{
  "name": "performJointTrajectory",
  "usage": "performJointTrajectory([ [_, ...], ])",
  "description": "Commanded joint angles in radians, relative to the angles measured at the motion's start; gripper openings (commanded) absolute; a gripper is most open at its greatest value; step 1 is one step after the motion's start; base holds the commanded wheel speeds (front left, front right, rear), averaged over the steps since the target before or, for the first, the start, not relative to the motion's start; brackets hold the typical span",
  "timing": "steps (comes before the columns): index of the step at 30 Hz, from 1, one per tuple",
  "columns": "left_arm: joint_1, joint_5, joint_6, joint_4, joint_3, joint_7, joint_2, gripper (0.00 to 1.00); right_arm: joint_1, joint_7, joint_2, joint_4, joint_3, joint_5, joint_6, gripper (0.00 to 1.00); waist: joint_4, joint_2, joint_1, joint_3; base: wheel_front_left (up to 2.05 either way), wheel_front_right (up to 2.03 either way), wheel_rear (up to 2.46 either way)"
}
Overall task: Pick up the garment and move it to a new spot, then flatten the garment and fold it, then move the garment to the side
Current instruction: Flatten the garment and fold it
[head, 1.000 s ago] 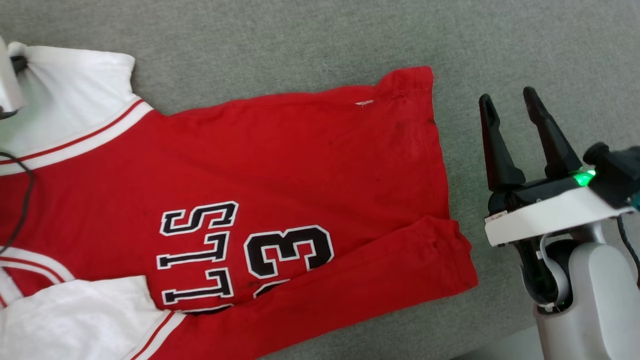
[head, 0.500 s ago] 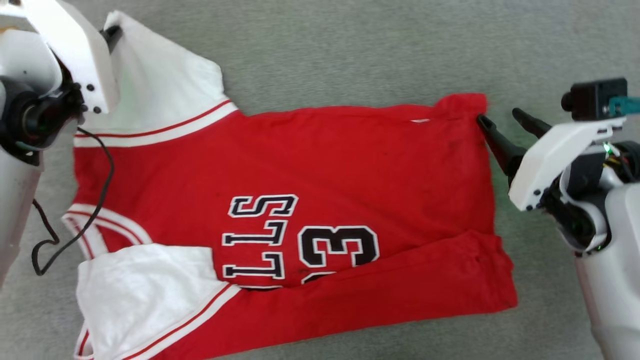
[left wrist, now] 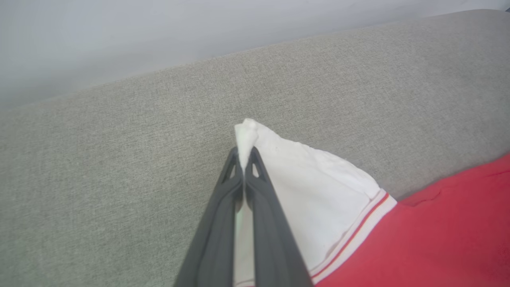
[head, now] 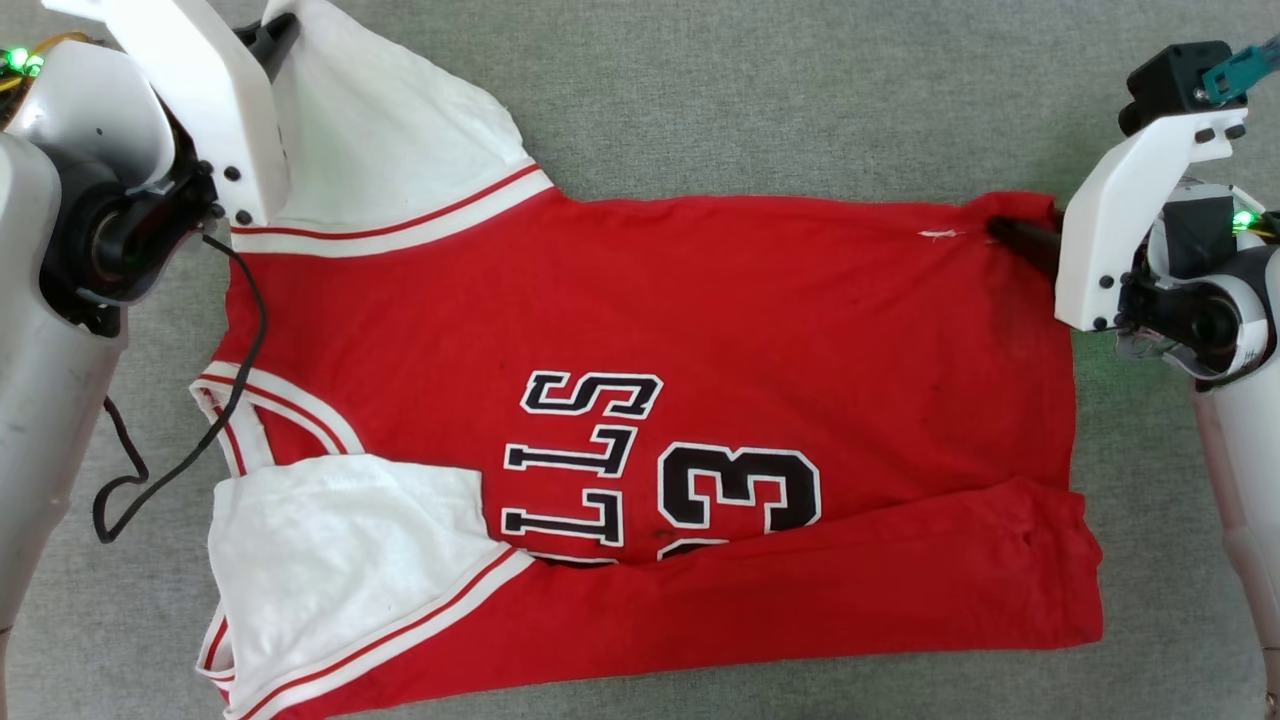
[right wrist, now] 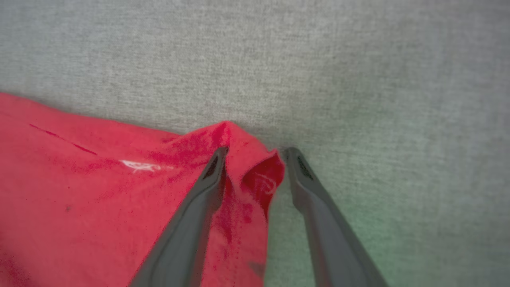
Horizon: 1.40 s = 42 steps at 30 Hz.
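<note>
The garment (head: 650, 300), a red jersey with white sleeves and black lettering, lies spread on a grey fabric surface, its near edge folded over. My left gripper (head: 272, 32) is at the upper left, shut on the tip of the far white sleeve (left wrist: 303, 179); in the left wrist view the left gripper (left wrist: 244, 157) pinches that white tip between closed fingers. My right gripper (head: 1012, 232) is at the far hem corner on the right. In the right wrist view the right gripper (right wrist: 255, 153) stands open with the red hem corner (right wrist: 259, 175) bunched between its fingers.
The grey fabric surface (head: 760, 100) stretches beyond the garment on all sides. A black cable (head: 245, 370) from my left arm hangs over the collar area. Behind the surface's far edge is a pale wall (left wrist: 119, 36).
The head camera has shifted, bringing both arms into view. My right gripper has gone from standing beside the hem to straddling its far corner. The left stays shut on the sleeve.
</note>
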Motion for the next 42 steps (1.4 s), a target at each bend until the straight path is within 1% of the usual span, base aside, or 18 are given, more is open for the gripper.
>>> performJointTrajectory([
  [1, 0.008, -0.001, -0.003, -0.003, -0.002, -0.005, 0.004, 0.0, 0.065, 0.059, 0.026, 0.073, 0.031, 0.0, 0.0, 0.0, 0.003, 0.0, 0.0, -0.002, 0.0, 0.0, 0.0],
  [4, 0.021, -0.006, 0.001, -0.003, 0.005, -0.02, 0.007, 0.0, 0.037, 0.054, 0.023, 0.056, 0.033, -0.009, 0.0, 0.0, 0.009, 0.0, 0.0, -0.014, 0.0, 0.0, 0.0],
  [9, 0.077, -0.03, 0.009, -0.006, 0.035, -0.072, 0.015, 0.0, 0.011, -0.032, -0.005, -0.029, 0.004, -0.024, 0.0, 0.0, 0.019, 0.0, 0.0, -0.063, 0.0, 0.0, 0.0],
  [12, 0.136, -0.046, 0.016, -0.018, 0.057, -0.119, 0.02, 0.0, 0.046, -0.078, -0.013, -0.08, -0.021, -0.021, 0.0, 0.0, 0.027, 0.0, 0.0, -0.107, 0.0, 0.0, 0.0],
  [18, 0.325, -0.081, 0.058, -0.082, 0.106, -0.224, 0.04, 0.0, 0.18, -0.121, -0.015, -0.184, -0.067, -0.025, 0.0, 0.0, 0.044, 0.0, 0.0, -0.204, 0.0, 0.0, 0.0],
  [20, 0.404, -0.092, 0.082, -0.117, 0.122, -0.256, 0.048, 0.0, 0.236, -0.131, -0.012, -0.213, -0.079, -0.03, 0.0, 0.0, 0.05, 0.0, 0.0, -0.236, 0.0, 0.0, 0.0],
  [24, 0.582, -0.123, 0.129, -0.18, 0.143, -0.305, 0.048, 0.0, 0.358, -0.149, 0.001, -0.259, -0.109, -0.032, 0.0, 0.0, 0.065, 0.0, 0.0, -0.297, 0.0, 0.0, 0.0],
  [29, 0.803, -0.183, 0.173, -0.217, 0.141, -0.332, 0.021, 0.0, 0.519, -0.169, 0.037, -0.292, -0.156, -0.02, 0.0, 0.0, 0.075, 0.0, 0.0, -0.352, 0.0, 0.0, 0.0],
  [33, 0.928, -0.224, 0.189, -0.205, 0.123, -0.336, -0.011, 0.0, 0.618, -0.182, 0.061, -0.293, -0.182, -0.027, 0.0, 0.0, 0.077, 0.0, 0.0, -0.368, 0.0, 0.0, 0.0],
  [34, 0.948, -0.239, 0.187, -0.198, 0.118, -0.334, -0.028, 0.0, 0.64, -0.184, 0.068, -0.286, -0.185, -0.023, 0.0, 0.15, 0.077, 0.0, 0.0, -0.37, 0.0, 0.0, 0.0],
  [35, 0.964, -0.244, 0.181, -0.186, 0.11, -0.334, -0.04, 0.0, 0.663, -0.185, 0.076, -0.276, -0.187, -0.018, 0.0, 0.15, 0.078, 0.0, 0.0, -0.372, 0.0, 0.0, 0.0],
  [36, 0.976, -0.257, 0.172, -0.171, 0.103, -0.336, -0.055, 0.12, 0.679, -0.19, 0.079, -0.268, -0.189, -0.019, 0.0, 0.45, 0.078, 0.0, 0.0, -0.375, 0.0, 0.0, 0.0],
  [37, 0.983, -0.269, 0.162, -0.158, 0.096, -0.339, -0.073, 0.46, 0.695, -0.201, 0.087, -0.259, -0.193, -0.017, 0.0, 1.0, 0.078, 0.0, 0.0, -0.376, 0.0, 0.0, 0.0],
  [38, 0.986, -0.27, 0.154, -0.141, 0.088, -0.341, -0.084, 1.0, 0.711, -0.206, 0.093, -0.248, -0.193, -0.018, 0.0, 1.0, 0.079, 0.0, 0.0, -0.378, 0.0, 0.0, 0.0],
  [40, 0.986, -0.265, 0.142, -0.105, 0.083, -0.362, -0.103, 1.0, 0.736, -0.237, 0.108, -0.235, -0.19, -0.024, -0.001, 1.0, 0.075, 0.0, 0.0, -0.383, 0.0, 0.0, 0.0],
  [42, 0.979, -0.245, 0.139, -0.083, 0.086, -0.411, -0.121, 1.0, 0.761, -0.275, 0.115, -0.228, -0.177, -0.026, 0.0, 1.0, 0.067, 0.0, 0.0, -0.391, 0.0, 0.0, 0.0],
])
